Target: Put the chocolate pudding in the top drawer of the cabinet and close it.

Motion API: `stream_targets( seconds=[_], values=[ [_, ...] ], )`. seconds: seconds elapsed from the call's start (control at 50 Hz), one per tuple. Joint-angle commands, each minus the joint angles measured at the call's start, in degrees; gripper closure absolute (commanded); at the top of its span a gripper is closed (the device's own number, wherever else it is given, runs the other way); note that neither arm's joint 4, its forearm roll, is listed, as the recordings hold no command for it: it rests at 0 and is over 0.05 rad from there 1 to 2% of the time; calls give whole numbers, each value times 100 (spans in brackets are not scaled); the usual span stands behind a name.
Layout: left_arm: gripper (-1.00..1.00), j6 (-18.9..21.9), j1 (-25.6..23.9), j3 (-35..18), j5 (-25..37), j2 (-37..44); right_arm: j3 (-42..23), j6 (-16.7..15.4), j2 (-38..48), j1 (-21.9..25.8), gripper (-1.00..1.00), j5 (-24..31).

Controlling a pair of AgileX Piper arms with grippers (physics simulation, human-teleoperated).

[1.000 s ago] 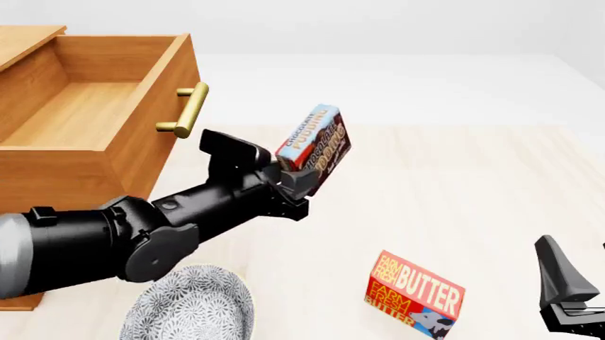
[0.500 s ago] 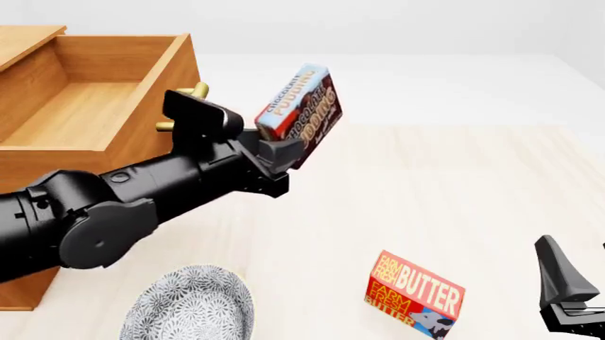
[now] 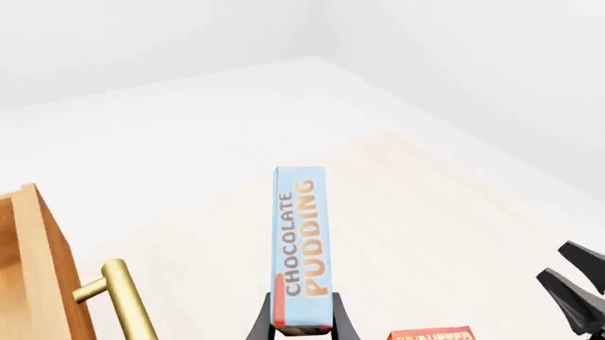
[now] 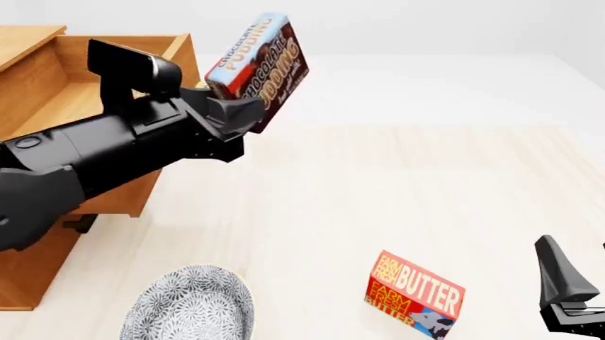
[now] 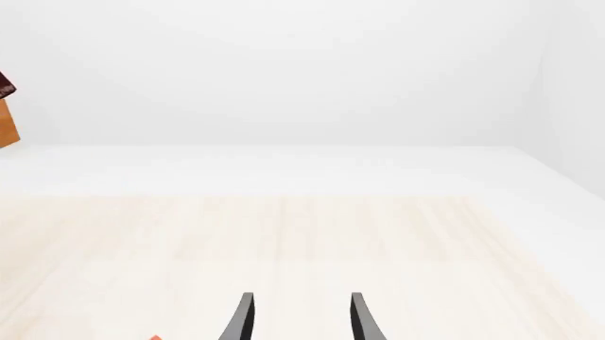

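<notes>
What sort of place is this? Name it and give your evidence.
Likely a simulated tabletop test scene, not a real kitchen: blank white surroundings, a wooden cabinet standing on the table, and a butter box beside a patterned plate.

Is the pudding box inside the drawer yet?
Not yet. The chocolate pudding is up in the air, held by the left gripper, beside the open top drawer, not inside it.

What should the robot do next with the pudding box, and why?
Probably carry it a little farther left, over the open top drawer. The left end effector grips the chocolate pudding in the air, level with the drawer's front edge, so it isn't yet above the inside and would likely miss if dropped.
</notes>
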Motion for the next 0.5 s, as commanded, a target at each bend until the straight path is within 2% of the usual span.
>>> stream_targets(
  seconds=[0.02, 0.3, 0.5],
  values=[
    [100, 221, 345, -135, 361, -399, 0, 0, 0, 0, -100, 0],
    [100, 433, 912, -333, 760, -802, 0, 0, 0, 0, -100, 0],
    [100, 613, 1310, -642, 1302, -1044, 0, 0, 0, 0, -100, 0]
  ],
)
